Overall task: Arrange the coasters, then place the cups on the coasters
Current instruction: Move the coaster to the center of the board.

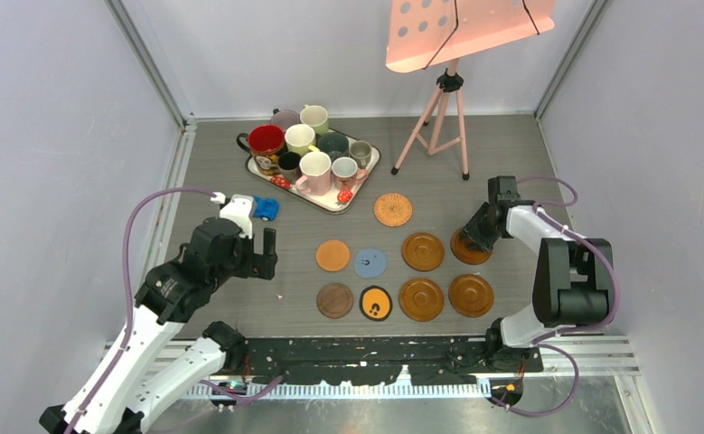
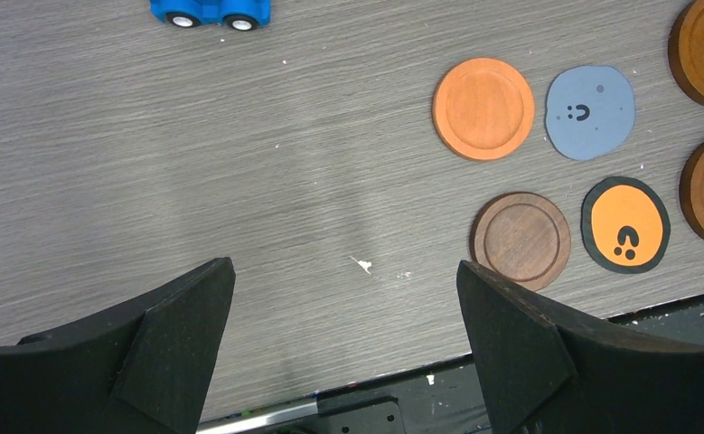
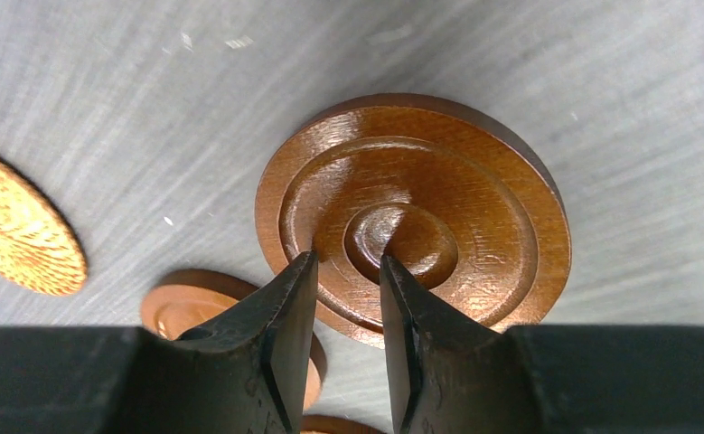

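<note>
Coasters lie in two rows mid-table: orange [image 1: 333, 255], blue [image 1: 370, 262], dark wood [image 1: 335, 300], black with an orange centre [image 1: 376, 303], and glossy brown ones [image 1: 423, 251] [image 1: 421, 298] [image 1: 471, 295]. My right gripper [image 1: 470, 237] [image 3: 348, 259] stands narrowly open, its tips on top of another glossy brown coaster [image 3: 474, 217] that lies flat at the right end of the far row. Nothing sits between its fingers. The cups [image 1: 312, 154] stand crowded on the white tray [image 1: 330, 203]. My left gripper [image 1: 262, 253] [image 2: 343, 267] hangs wide open over bare table, left of the coasters.
A woven orange coaster [image 1: 392, 210] lies apart, between the tray and the rows. A small blue toy car [image 1: 265, 208] sits near the left arm. A pink tripod stand [image 1: 438, 117] rises at the back right. White walls close in both sides.
</note>
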